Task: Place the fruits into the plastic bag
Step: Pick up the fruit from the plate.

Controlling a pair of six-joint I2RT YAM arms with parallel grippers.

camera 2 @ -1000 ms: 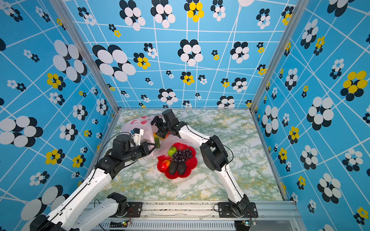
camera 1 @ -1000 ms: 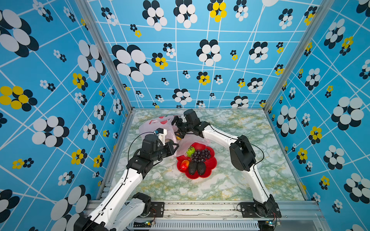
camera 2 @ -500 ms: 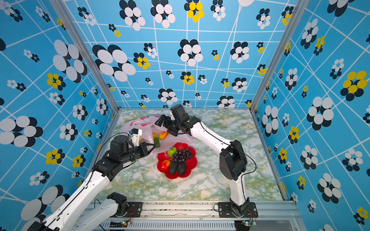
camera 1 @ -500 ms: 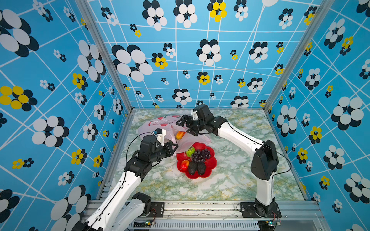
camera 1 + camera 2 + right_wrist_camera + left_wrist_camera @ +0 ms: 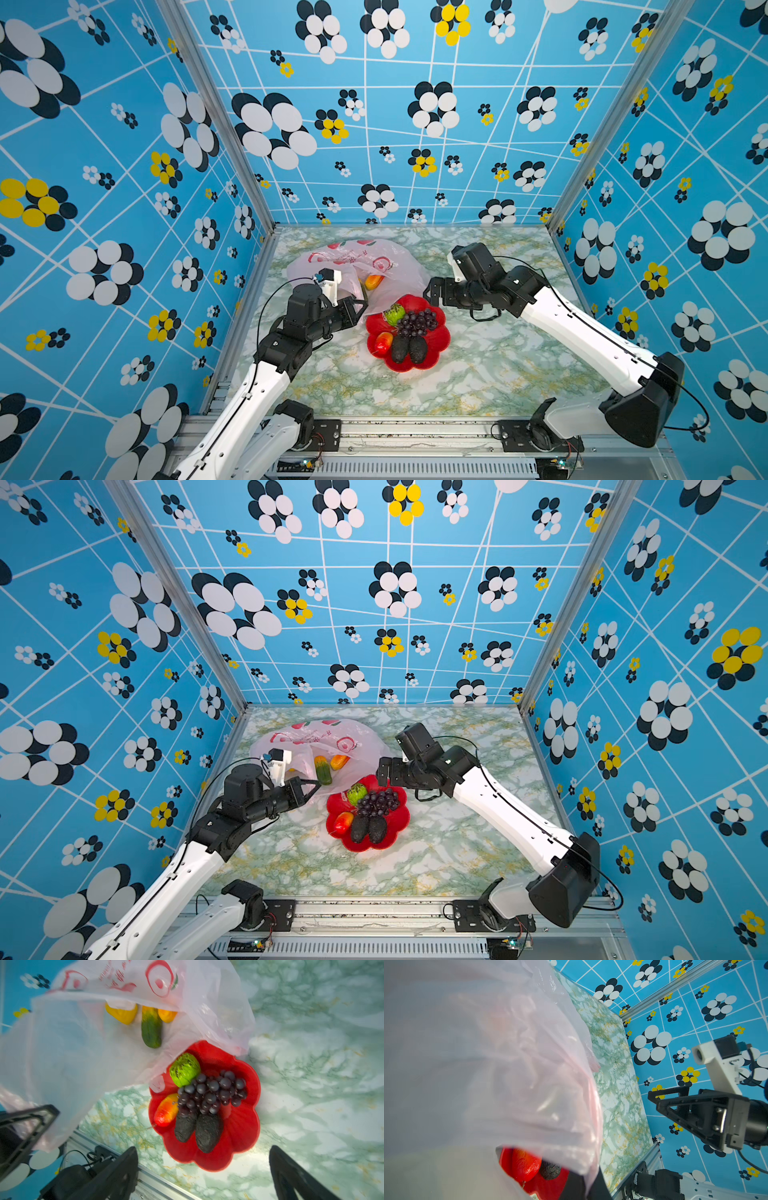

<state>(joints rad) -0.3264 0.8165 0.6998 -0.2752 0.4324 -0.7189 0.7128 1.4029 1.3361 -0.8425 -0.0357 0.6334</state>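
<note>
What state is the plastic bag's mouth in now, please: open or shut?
Open. The left gripper holds up an edge of the bag, and the right wrist view shows three fruits lying inside.

Bright, even light fills both top views, leaving only faint soft shadows on the table (image 5: 478,374) and wide-angle bending along the walls (image 5: 374,104) toward the edges. The left wrist view is mostly out-of-focus plastic bag (image 5: 488,1064) film with small glints; the right wrist view looks slightly smeared.
</note>
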